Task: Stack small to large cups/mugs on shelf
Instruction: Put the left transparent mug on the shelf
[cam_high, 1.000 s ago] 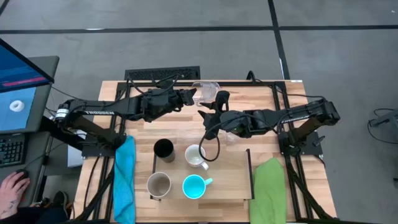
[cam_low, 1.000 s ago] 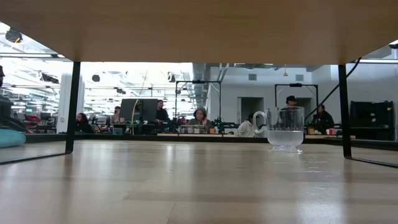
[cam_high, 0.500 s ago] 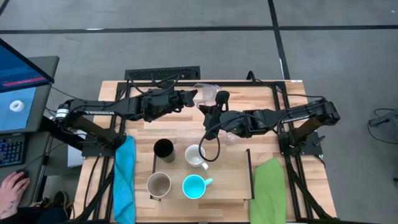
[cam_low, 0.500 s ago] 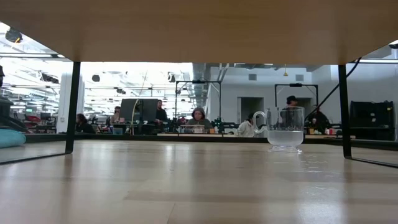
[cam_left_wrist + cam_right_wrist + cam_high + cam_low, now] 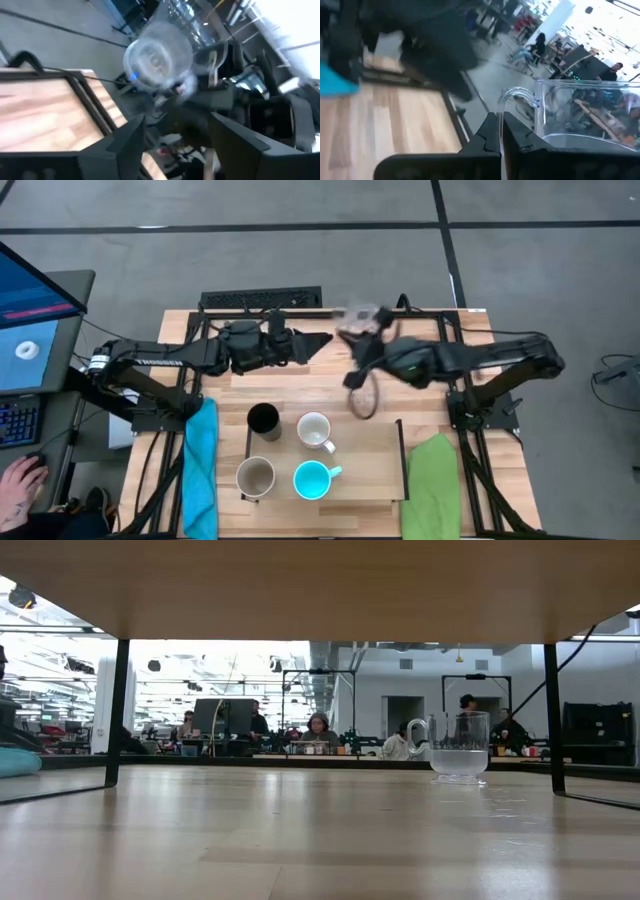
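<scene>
The left end effector [image 5: 312,343] hung with its fingers spread wide and empty over the far part of the tabletop [image 5: 300,385]. Just to its right, the right end effector [image 5: 362,330] was clamped shut on the handle of a clear glass [image 5: 362,317], carried in the air near the far edge. On the shelf [image 5: 372,460] nearer the front stood the black tumbler [image 5: 263,419], white mug [image 5: 315,429], beige-tan mug [image 5: 255,476] and blue mug [image 5: 313,479]. A second clear glass [image 5: 459,747] stood on the wood.

Four mugs [image 5: 290,450] upright on shelf [image 5: 370,480]; clear glass [image 5: 362,318] aloft.
</scene>
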`<action>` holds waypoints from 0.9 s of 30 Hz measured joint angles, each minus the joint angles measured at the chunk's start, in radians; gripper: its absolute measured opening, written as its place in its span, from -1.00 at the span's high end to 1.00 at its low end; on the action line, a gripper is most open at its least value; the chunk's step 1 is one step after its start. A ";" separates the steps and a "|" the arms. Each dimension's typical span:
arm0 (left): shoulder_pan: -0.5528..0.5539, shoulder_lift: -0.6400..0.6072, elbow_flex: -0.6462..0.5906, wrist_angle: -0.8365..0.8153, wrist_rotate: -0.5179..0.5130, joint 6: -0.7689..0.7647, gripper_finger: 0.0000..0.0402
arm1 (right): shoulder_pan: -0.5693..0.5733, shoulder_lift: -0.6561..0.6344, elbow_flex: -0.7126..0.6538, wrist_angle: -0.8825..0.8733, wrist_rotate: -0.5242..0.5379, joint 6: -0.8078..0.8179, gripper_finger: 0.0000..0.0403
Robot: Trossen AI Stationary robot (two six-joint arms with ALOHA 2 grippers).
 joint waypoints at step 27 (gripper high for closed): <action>-0.178 -0.163 0.000 0.219 0.133 0.314 -0.04 | 0.673 -0.396 -0.958 1.222 0.023 0.155 0.95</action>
